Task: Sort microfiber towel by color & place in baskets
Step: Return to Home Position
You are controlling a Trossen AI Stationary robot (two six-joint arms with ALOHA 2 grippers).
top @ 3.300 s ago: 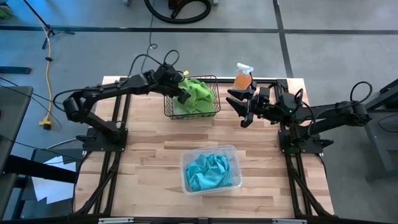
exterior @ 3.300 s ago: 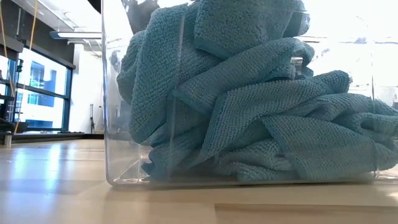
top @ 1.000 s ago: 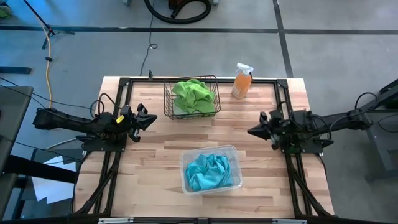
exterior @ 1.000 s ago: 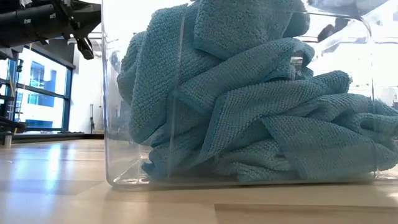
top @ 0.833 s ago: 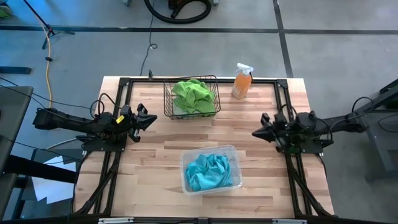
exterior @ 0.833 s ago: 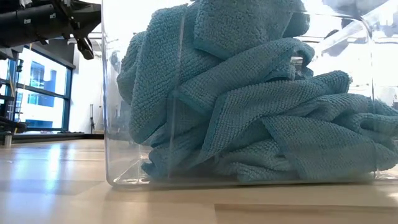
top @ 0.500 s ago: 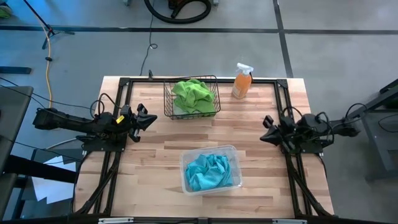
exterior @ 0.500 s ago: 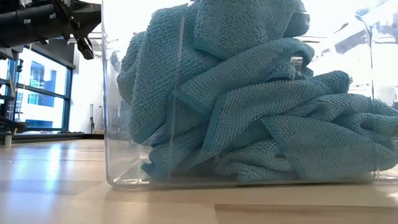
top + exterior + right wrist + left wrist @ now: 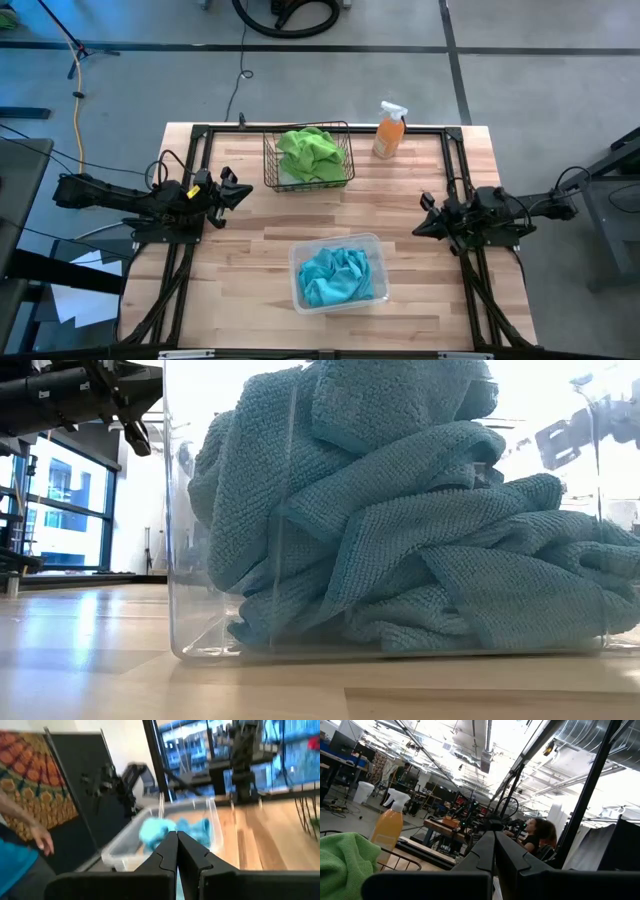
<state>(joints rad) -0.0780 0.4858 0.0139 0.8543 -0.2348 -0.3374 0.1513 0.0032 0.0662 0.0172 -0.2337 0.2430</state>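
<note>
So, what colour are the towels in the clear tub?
Turquoise blue towels; clearest in the low view.

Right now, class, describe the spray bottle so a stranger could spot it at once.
Find the wooden table, then the wire basket at one edge. Beside it, toward the right arm's side, stands the bottle: the only orange thing, with a white trigger top.

Turquoise blue with a nubby looped weave on the microfiber towels (image 9: pixel 400 540), heaped in the clear tub (image 9: pixel 293 275) near the black right gripper (image 9: pixel 417 230). And bright lime on the green towels (image 9: pixel 310 150) in the black wire basket (image 9: pixel 268 170), just past the black left gripper (image 9: pixel 245 190). Orange on the spray bottle (image 9: pixel 388 135), white on its trigger. Pale striped wood for the table (image 9: pixel 240 260). Orange-and-red mandala print on a hanging cloth (image 9: pixel 22 775) beyond the right gripper.
</note>
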